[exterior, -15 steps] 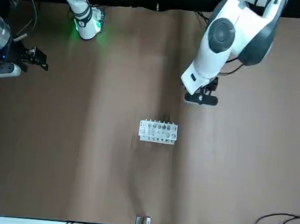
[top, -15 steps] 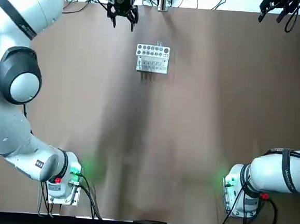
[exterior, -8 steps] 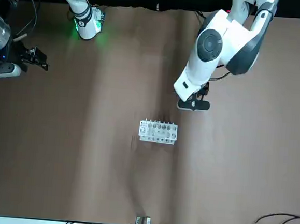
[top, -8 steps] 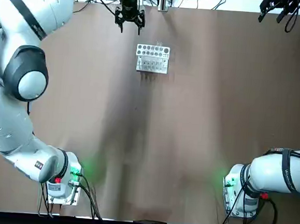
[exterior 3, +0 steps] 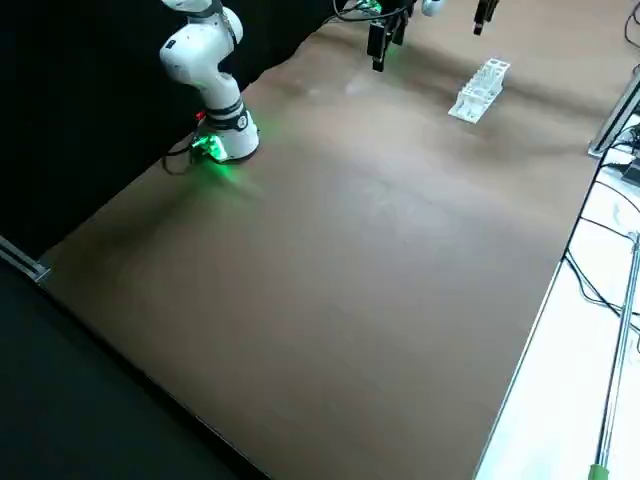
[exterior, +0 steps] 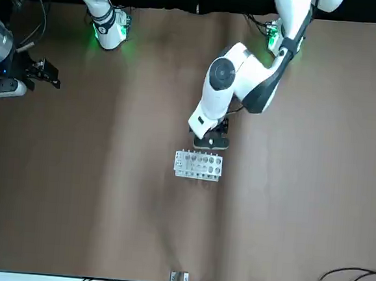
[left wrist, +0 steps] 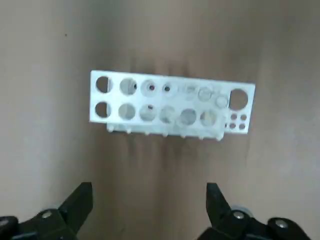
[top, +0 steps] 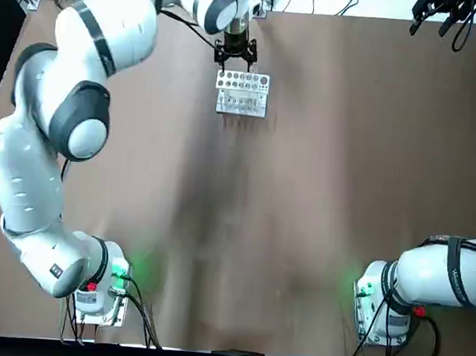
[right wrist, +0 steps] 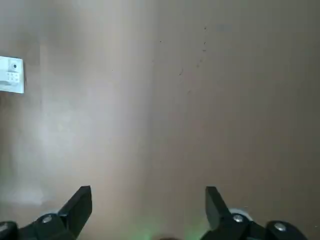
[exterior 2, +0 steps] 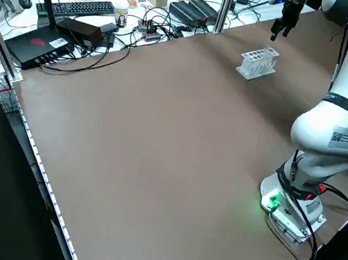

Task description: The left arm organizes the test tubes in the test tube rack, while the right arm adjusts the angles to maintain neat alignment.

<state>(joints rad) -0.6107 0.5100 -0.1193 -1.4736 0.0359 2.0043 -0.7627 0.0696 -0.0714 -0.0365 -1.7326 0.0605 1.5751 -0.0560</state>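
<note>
The small white test tube rack (top: 242, 93) stands at the table's far middle and also shows as test tube rack (exterior: 198, 165). In the left wrist view the rack (left wrist: 170, 104) shows two rows of holes. Pale clear test tubes (left wrist: 188, 116) seem to stand in several holes towards one end. My left gripper (top: 235, 56) hovers just beyond the rack's far edge, open, with nothing between its fingers (left wrist: 75, 205). My right gripper (exterior: 33, 76) hangs open over the far right corner of the table, well away from the rack.
Cables, a keyboard and boxes (exterior 2: 111, 19) crowd the bench beyond the table's far edge. The left arm's elbow (top: 78, 120) reaches over the table's left side. Both bases (top: 101, 287) sit at the near edge. Bare brown tabletop (top: 284, 215) lies between them.
My left arm has swung right and slightly nearer, bringing its gripper from the far left-centre edge to just behind the rack. The right arm and the rack have not moved.
</note>
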